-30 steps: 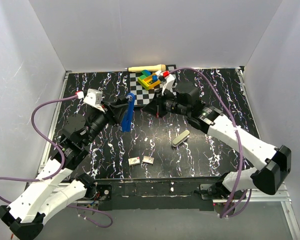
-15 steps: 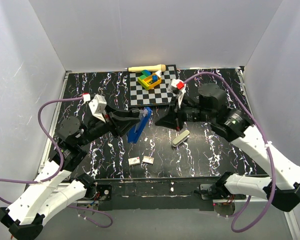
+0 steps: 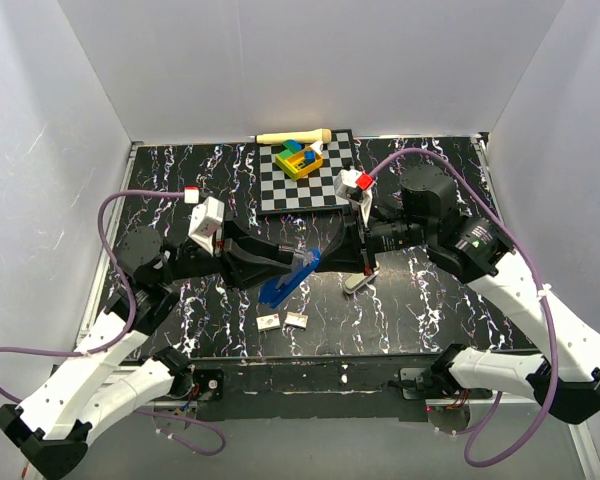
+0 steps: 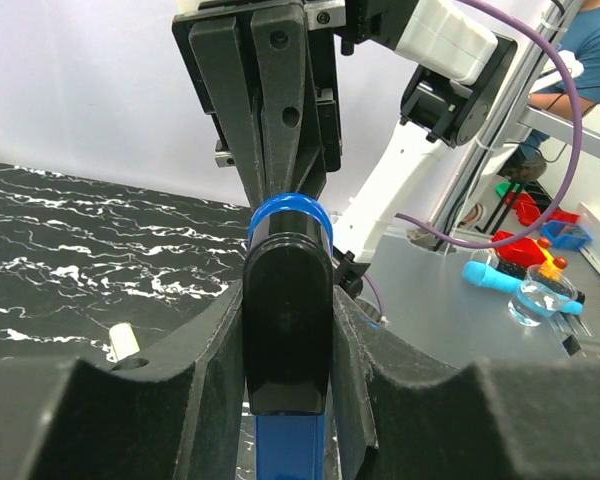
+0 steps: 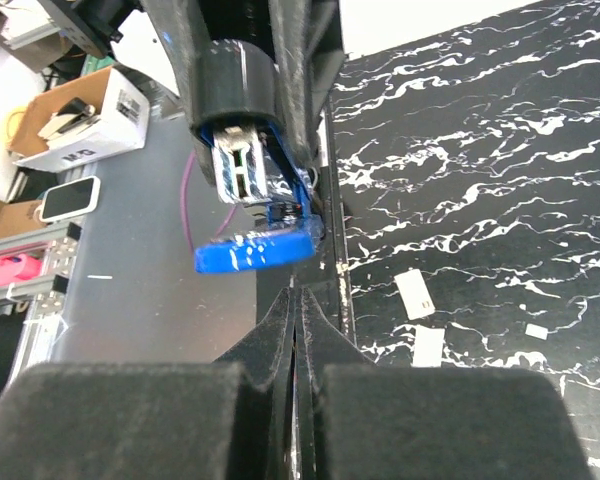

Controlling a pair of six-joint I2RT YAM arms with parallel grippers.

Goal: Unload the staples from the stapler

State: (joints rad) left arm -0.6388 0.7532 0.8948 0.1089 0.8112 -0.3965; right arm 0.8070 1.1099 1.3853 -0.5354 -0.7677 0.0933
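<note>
The blue stapler (image 3: 283,287) hangs tilted above the table's middle, clamped in my left gripper (image 3: 302,262). In the left wrist view its black end (image 4: 287,320) fills the gap between my pads, with blue body (image 4: 288,445) below. My right gripper (image 3: 328,248) is shut, its tips just right of the stapler's upper end. The right wrist view faces the stapler's open front: black top (image 5: 235,90), silvery inner part (image 5: 240,172) and blue base (image 5: 255,252) swung apart. My right gripper (image 5: 296,297) points at the base from just below. Nothing shows between its fingers.
A checkered board (image 3: 280,195) with coloured blocks (image 3: 302,158) lies at the back, a wooden stick (image 3: 293,136) behind it. A grey oblong piece (image 3: 361,277) rests right of the stapler. Two small white tags (image 3: 283,321) lie near the front edge.
My left arm has carried the stapler right and forward, tilting it lower. My right arm swung away to the right, then settled with its shut tips at the stapler.
</note>
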